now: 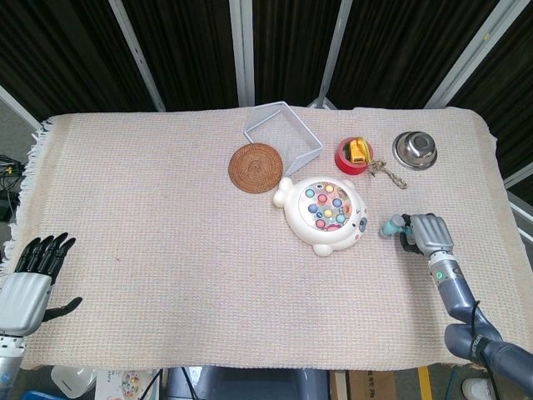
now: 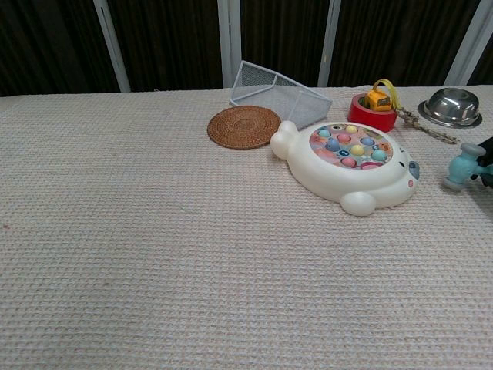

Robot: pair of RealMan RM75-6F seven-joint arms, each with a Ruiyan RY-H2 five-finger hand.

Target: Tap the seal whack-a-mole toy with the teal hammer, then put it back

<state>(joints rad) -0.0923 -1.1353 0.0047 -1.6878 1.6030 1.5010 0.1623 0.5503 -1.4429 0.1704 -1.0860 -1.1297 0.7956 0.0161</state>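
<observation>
The white seal whack-a-mole toy (image 1: pixel 324 213) (image 2: pixel 347 165) with coloured buttons lies right of the cloth's centre. My right hand (image 1: pixel 426 235) grips the teal hammer (image 1: pixel 391 227) (image 2: pixel 461 166) by its handle, the hammer head pointing left, just right of the seal and raised a little off the cloth. In the chest view only a dark edge of that hand (image 2: pixel 487 162) shows at the right border. My left hand (image 1: pixel 32 273) is held above the near-left edge of the table, fingers apart, holding nothing.
Behind the seal are a round woven coaster (image 1: pixel 256 167), a tipped wire basket (image 1: pixel 283 132), a red tape roll with a yellow toy on it (image 1: pixel 353 155), a small chain (image 1: pixel 387 173) and a steel bowl (image 1: pixel 415 150). A beige woven cloth (image 1: pixel 150 217) covers the table.
</observation>
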